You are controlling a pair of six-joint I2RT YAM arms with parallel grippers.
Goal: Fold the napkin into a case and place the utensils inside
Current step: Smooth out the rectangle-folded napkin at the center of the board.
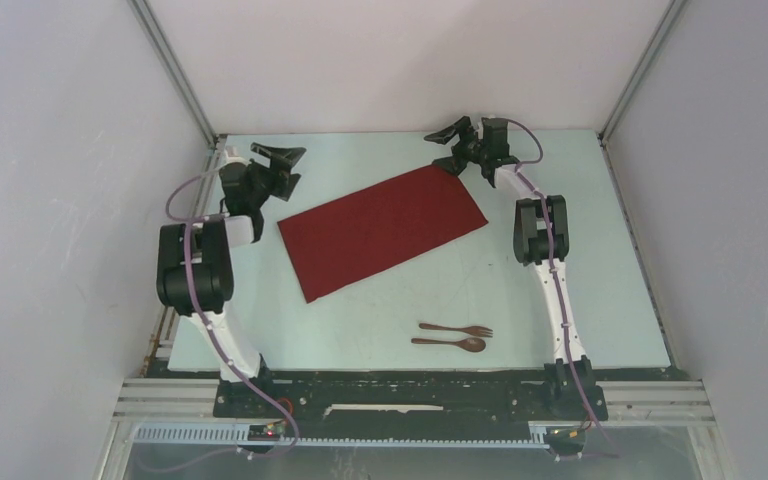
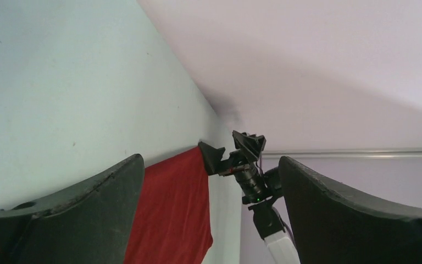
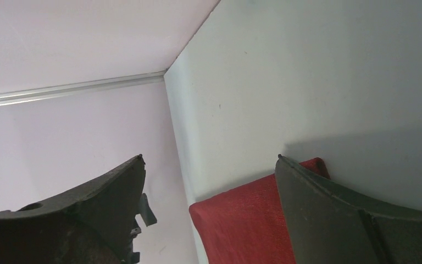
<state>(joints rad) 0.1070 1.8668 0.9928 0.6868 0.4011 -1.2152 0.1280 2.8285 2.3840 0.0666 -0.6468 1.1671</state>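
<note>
The dark red napkin [image 1: 380,228] lies flat on the table as a long slanted rectangle. It also shows in the left wrist view [image 2: 170,209] and the right wrist view [image 3: 242,220]. The fork [image 1: 457,329] and spoon [image 1: 450,343] lie side by side near the front, apart from the cloth. My left gripper [image 1: 278,158] is open and empty, just beyond the napkin's left far corner; its own view [image 2: 210,158] looks along the cloth. My right gripper [image 1: 452,145] is open at the napkin's far right corner, one finger close to the cloth, and its own view [image 3: 210,157] shows nothing held.
The pale table [image 1: 560,300] is enclosed by white walls at the back and sides, with metal corner posts [image 1: 175,70]. Both grippers are close to the back wall. The arm bases stand at the near edge.
</note>
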